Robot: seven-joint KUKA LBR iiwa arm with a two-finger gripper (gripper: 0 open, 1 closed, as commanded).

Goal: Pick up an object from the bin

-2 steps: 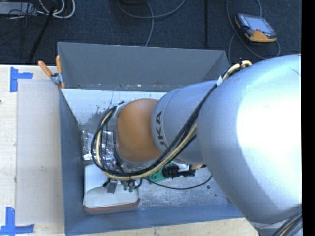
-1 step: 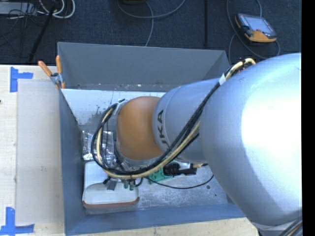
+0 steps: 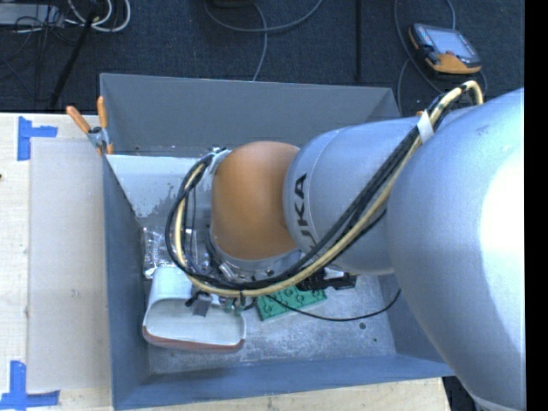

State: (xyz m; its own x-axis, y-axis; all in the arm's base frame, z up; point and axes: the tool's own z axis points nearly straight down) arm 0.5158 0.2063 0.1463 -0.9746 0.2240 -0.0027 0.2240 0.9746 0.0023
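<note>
In the lower-left corner of the grey metal bin (image 3: 257,118) the gripper (image 3: 201,303) (open or closed, I cannot tell) hangs above a smooth white brown-rimmed oval thing (image 3: 184,325), with a crinkled silvery wrapper (image 3: 158,251) and a studded green plate (image 3: 289,301) beside it.

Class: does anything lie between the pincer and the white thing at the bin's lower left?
Nothing visible does. The pincer is right at the top edge of the white thing; the green plate and the crinkled wrap lie off to its sides.
</note>
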